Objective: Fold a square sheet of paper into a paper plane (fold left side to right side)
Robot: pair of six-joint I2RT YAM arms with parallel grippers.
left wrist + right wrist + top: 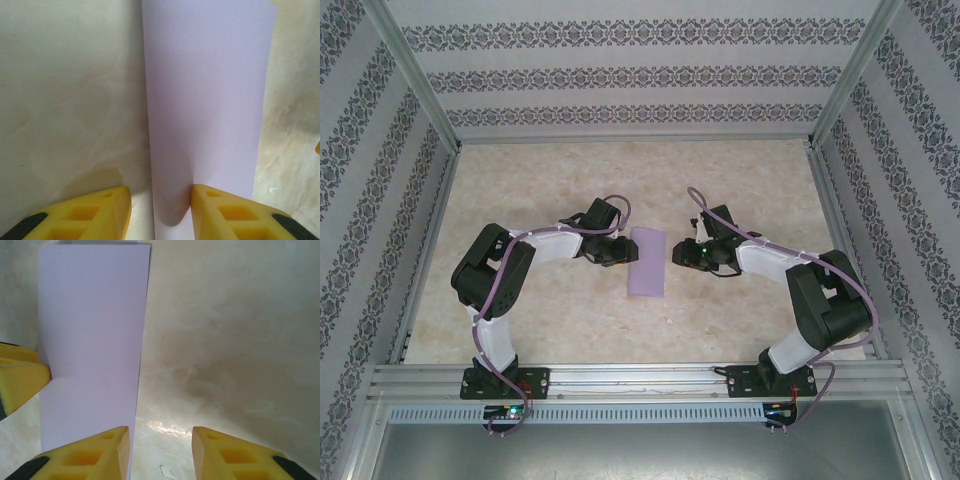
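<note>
Left pincer (160,200) and right pincer (160,440) are both spread, pinching nothing, flanking the square sheet of paper (647,262). It lies as a narrow strip mid-frame on the tabletop (540,180). Your left-to-right fold looks done. Next, press the crease flat.

Beige marbled tabletop (520,180) inside damask-striped wallpapered walls (630,70), aluminium frame rails (640,375).
</note>
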